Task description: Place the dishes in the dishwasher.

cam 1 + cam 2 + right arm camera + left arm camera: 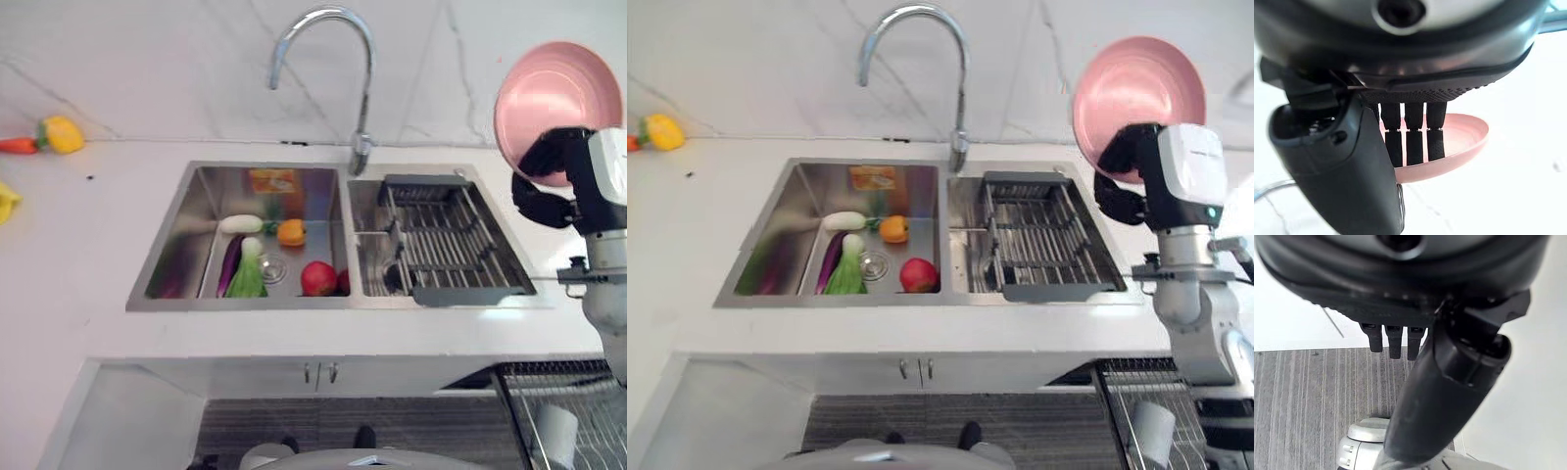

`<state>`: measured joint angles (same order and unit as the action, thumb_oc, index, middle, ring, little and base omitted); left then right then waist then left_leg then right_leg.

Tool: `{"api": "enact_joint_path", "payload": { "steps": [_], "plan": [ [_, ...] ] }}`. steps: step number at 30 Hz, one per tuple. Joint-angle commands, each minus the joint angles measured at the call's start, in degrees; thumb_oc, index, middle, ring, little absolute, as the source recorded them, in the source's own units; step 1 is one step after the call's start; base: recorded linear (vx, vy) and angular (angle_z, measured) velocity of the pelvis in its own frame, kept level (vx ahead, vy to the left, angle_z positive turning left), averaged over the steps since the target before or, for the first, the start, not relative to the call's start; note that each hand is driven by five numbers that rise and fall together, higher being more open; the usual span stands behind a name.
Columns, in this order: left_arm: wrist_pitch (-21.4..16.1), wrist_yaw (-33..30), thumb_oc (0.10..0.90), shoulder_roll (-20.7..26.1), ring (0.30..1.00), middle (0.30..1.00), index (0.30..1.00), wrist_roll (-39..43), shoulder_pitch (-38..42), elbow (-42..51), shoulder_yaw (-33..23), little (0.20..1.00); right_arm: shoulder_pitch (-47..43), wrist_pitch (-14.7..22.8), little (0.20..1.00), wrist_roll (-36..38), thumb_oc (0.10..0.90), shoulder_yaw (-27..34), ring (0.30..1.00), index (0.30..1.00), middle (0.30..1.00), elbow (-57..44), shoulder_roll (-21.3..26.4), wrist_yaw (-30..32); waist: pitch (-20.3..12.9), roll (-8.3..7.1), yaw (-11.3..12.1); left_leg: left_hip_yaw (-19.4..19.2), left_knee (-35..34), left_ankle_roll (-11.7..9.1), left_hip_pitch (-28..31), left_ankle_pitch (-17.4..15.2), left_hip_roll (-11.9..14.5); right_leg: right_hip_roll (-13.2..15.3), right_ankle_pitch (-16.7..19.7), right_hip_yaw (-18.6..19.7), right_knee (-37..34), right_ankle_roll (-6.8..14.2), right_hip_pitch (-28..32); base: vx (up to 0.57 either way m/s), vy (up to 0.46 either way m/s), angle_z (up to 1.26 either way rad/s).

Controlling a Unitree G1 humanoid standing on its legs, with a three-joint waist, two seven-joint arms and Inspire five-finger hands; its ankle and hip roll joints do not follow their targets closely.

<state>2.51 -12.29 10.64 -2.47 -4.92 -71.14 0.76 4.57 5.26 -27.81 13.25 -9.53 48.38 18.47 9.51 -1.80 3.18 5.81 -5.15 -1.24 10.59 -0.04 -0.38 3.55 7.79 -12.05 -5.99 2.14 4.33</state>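
- The white table [69,255] carries a steel double sink [176,230], with a curved tap [333,59] rising behind the divider.
- The sink's right basin holds a dark wire drying rack [446,240].
- Below the table's right end, a wire dishwasher rack [563,416] stands with a white cup [558,431] in it.
- The pink plate [549,103] is raised on edge above the table's right end, well above the dishwasher rack.
- The right robot hand [554,166] clasps the plate's lower rim, fingers [1413,139] lying across its face and thumb curled beneath.
- The left robot hand [1396,340] hangs over the grey floor [1298,406], fingers straight, holding nothing.
- Toy vegetables lie in the left basin: a red apple [318,278], a green leafy one [250,274], an orange pepper [291,232].
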Motion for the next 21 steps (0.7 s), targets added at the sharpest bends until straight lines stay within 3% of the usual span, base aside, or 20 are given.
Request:
{"api": "enact_joint_path", "payload": {
  "steps": [1,5,8,10,12,15,17,21],
  "plan": [
    [-1.1,-0.3,0.800,0.3,0.900,0.900,0.900,-1.5,3.0,-3.9,0.5,0.900,-6.9,-0.2,0.300,-2.5,0.400,3.4,0.300,0.300,0.300,-2.7,4.0,2.4,-1.9,-1.65,1.2,-0.9,0.1,-1.3,-3.8,1.1,-1.5,0.5,-7.6,2.0,1.0,4.5,5.6,-0.02,0.016,-0.44],
    [-1.1,0.5,0.800,1.1,0.900,0.900,0.900,-2.1,3.2,-3.7,-0.5,0.900,-0.1,-1.9,0.300,-3.7,0.400,6.1,0.300,0.300,0.300,0.5,1.5,1.8,-1.4,-1.75,-1.7,-5.8,0.1,-0.1,-4.7,-0.1,-0.8,-0.3,-6.5,6.8,1.6,5.1,2.0,-0.01,0.028,-0.79],
    [-1.2,1.3,0.800,1.6,0.900,0.900,0.900,-2.4,3.8,-3.0,-0.2,0.900,1.6,-3.1,0.300,-6.2,0.400,6.9,0.300,0.300,0.300,2.2,0.2,2.2,0.6,-1.32,-3.0,-7.3,0.1,0.5,-5.1,-0.1,0.7,-1.4,-7.3,5.6,11.9,6.4,-4.4,-0.11,0.006,-0.74],
    [-1.4,1.2,0.800,2.6,0.900,0.900,0.900,-1.9,4.5,-2.1,0.0,0.900,-1.0,-3.7,0.300,-6.5,0.400,5.3,0.300,0.300,0.300,3.4,-0.4,2.4,2.1,-0.96,-1.9,-11.2,0.1,-0.4,-6.7,0.2,2.9,3.6,-6.2,-3.2,16.4,8.8,-9.0,-0.22,-0.094,-0.77],
    [-1.5,0.8,0.800,3.2,0.900,0.900,0.900,-1.9,5.2,-1.8,0.2,0.900,-3.1,-4.1,0.300,-7.2,0.400,3.6,0.300,0.300,0.300,4.2,-1.3,2.5,2.4,0.06,-2.0,-13.5,0.1,-1.3,-7.2,0.9,5.8,10.1,-4.4,-5.8,17.8,8.8,-9.6,-0.06,-0.133,-1.55],
    [-1.7,0.3,0.800,2.9,0.900,0.900,0.900,-0.4,6.1,-1.3,0.0,0.900,-2.5,-5.4,0.300,-8.1,0.400,3.8,0.300,0.300,0.300,4.6,-2.1,1.9,2.4,-0.73,-1.9,-13.2,0.1,-2.0,-6.3,0.7,5.7,12.8,-3.2,0.5,15.2,9.3,-7.2,0.05,-0.124,-0.63],
    [-1.9,0.2,0.800,2.2,0.900,0.900,0.900,0.1,6.1,-1.4,-0.6,0.900,-2.1,-6.0,0.300,-8.0,0.400,4.1,0.300,0.300,0.300,4.6,-2.8,2.1,1.6,-1.92,-1.3,-14.7,0.1,-2.4,-5.9,0.4,5.3,13.0,-3.3,-1.1,10.0,10.4,-4.4,0.00,-0.086,-0.24],
    [-1.8,0.2,0.800,1.6,0.900,0.900,0.900,0.5,4.9,-1.9,-2.2,0.900,-1.5,-5.8,0.300,-6.9,0.400,3.7,0.300,0.300,0.300,5.5,-3.0,0.8,0.3,-2.38,-0.6,-17.0,0.3,-3.7,-5.6,1.0,6.2,11.6,-2.1,-2.7,2.1,11.2,-0.8,0.02,-0.132,-0.19]
  ]
}}
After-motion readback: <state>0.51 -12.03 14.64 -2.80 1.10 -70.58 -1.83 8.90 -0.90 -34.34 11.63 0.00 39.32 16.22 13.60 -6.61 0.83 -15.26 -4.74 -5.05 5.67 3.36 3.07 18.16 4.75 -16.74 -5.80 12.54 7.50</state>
